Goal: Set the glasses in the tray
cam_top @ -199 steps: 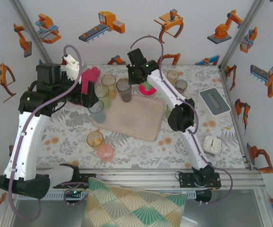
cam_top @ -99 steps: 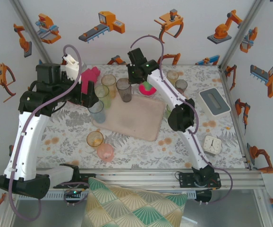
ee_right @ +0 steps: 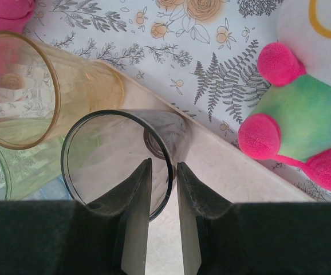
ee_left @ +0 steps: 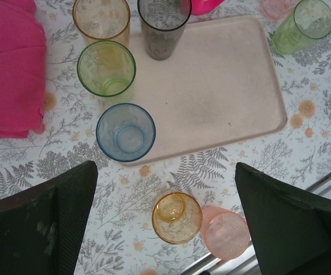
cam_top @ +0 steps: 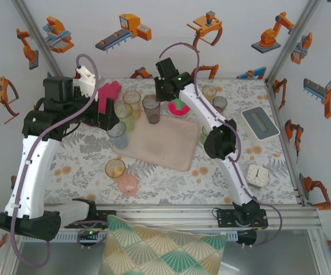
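Observation:
The beige-pink tray [cam_top: 165, 143] [ee_left: 211, 97] [ee_right: 223, 166] lies mid-table. A grey glass [cam_top: 150, 109] [ee_left: 164, 26] [ee_right: 119, 160] stands upright on its far left corner. My right gripper [cam_top: 156, 97] [ee_right: 164, 166] sits astride the grey glass's rim, one finger inside and one outside, with a small gap showing, so it is open. Amber [cam_top: 132, 97] [ee_right: 34, 91], green [cam_top: 123, 112] [ee_left: 106, 69] and blue [cam_top: 117, 133] [ee_left: 125, 132] glasses stand along the tray's left edge. My left gripper [cam_top: 107, 117] [ee_left: 164, 169] hangs wide open and empty above the orange glass [ee_left: 177, 217] and pink glass [ee_left: 225, 232].
A magenta cloth [cam_top: 109, 94] [ee_left: 11, 69] lies far left. A red-green plush toy [cam_top: 179, 107] [ee_right: 303, 120] sits behind the tray. Two more glasses [cam_top: 209, 91] [cam_top: 219, 104] stand far right, and a green one [ee_left: 303, 26] beside the tray's right edge. A grey-white box [cam_top: 260, 122] and a clock [cam_top: 257, 175] are at the right.
The right gripper's fingers have parted a little around the grey glass's rim. The left arm has stayed still.

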### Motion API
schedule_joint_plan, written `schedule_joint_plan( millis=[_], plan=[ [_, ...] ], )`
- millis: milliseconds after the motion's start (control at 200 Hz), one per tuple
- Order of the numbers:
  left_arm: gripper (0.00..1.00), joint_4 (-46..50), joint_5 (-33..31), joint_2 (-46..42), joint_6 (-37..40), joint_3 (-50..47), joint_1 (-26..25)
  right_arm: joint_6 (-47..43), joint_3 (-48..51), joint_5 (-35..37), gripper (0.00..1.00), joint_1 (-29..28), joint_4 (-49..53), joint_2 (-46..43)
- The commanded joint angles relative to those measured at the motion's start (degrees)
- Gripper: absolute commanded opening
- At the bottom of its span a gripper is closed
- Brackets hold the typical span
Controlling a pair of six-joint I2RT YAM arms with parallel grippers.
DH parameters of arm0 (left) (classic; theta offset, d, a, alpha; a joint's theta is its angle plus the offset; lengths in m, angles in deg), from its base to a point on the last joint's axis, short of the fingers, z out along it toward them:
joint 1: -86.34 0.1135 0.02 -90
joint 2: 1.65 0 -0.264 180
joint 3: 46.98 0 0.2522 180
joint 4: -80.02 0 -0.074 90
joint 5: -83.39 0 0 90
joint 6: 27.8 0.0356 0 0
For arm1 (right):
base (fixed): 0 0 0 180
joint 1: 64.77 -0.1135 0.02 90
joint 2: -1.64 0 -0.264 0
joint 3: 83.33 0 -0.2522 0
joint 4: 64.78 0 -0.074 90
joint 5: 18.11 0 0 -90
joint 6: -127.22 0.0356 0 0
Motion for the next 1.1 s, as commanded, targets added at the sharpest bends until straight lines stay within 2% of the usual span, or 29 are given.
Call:
schedule_joint_plan(
  millis=[0, 330, 656, 1097],
  plan=[
    [0.97, -1.01, 1.56, -0.15, -0.68, 1.21, 0.28, 0.92, 0.55, -0.53, 0.27, 0.22, -1.07, -1.42],
    [0.97, -0.97, 1.36, 0.02, -0.75, 1.47, 0.26, 1.45, 0.68, -1.16, 0.27, 0.31, -1.70, -0.98],
    [0.97, -0.88, 1.27, -0.07, -0.65, 1.55, 0.34, 1.31, 1.80, -0.89, 0.38, 0.83, -1.56, -2.56],
    [0.97, -0.40, -0.76, -1.23, 0.95, 1.47, 0.34, 0.20, 2.07, -1.51, 0.44, 1.04, -0.39, -6.90]
  ],
)
